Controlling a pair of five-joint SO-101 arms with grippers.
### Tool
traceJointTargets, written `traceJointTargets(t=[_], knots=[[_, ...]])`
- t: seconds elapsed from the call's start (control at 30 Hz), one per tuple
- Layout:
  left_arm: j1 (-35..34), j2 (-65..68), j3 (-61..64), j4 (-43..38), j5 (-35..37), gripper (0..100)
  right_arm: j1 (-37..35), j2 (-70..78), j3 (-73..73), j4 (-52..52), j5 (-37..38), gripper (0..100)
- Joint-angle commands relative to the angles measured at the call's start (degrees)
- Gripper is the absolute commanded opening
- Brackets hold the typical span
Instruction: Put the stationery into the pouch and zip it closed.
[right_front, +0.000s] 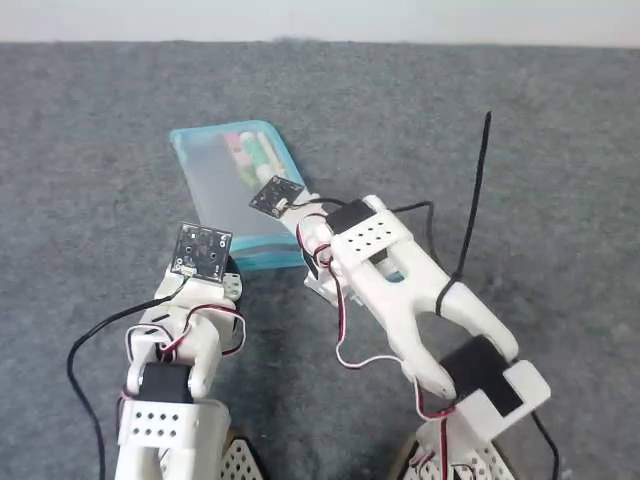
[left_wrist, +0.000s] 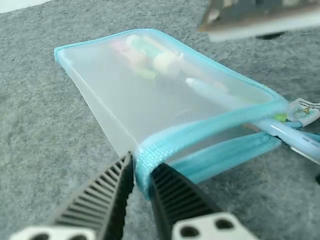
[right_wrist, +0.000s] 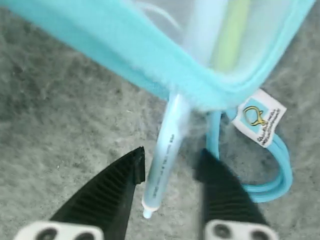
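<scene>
Jaws of the right gripper (right_wrist: 171, 155) stand released, one on each side of the pen (right_wrist: 162, 165) and not closed on it; the pen passes nearer one jaw than the other. Its free end points back toward the wrist. Its other end is inside the pouch (right_wrist: 125, 50), so its long axis runs straight along the line of approach.

Jaws of the left gripper (left_wrist: 141, 167) are clenched on the pouch's teal zip edge at the near corner.

Seen from above, the pouch (right_front: 225, 185) lies flat on the desk (right_front: 100, 150), long axis from 11 o'clock to 5 o'clock, with the left gripper at its 6 o'clock corner and the right at its 5 o'clock corner. Other stationery shows through the wall toward 11 o'clock.

Judgement: the pen must travel lengthwise toward 11 o'clock. The right arm is nearer and aligned, while the left anchors the mouth. The zip is not yet closed.
</scene>
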Motion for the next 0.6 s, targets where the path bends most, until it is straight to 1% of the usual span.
traceJointTargets(t=[0.0,0.13,0.23,0.43,0.5,0.57], knots=[[0.70,-1.05,-1.01,-2.02,0.62,1,2.77,-1.63,-3.60,0.04,-0.79,0.7],[0.70,-1.05,-1.01,-2.02,0.70,1,8.13,-5.67,-3.96,5.76,-0.62,0.8],[0.70,-1.05,-1.01,-2.02,0.70,1,14.20,-12.70,-3.87,12.00,0.09,0.7],[0.70,-1.05,-1.01,-2.11,0.70,1,25.98,-28.53,-3.34,24.92,7.38,0.7],[0.70,-1.05,-1.01,-2.20,0.70,1,30.73,-31.43,-1.85,27.21,10.73,0.7],[0.70,-1.05,-1.01,-2.11,0.70,1,35.65,-32.92,1.14,27.30,13.36,0.7]])
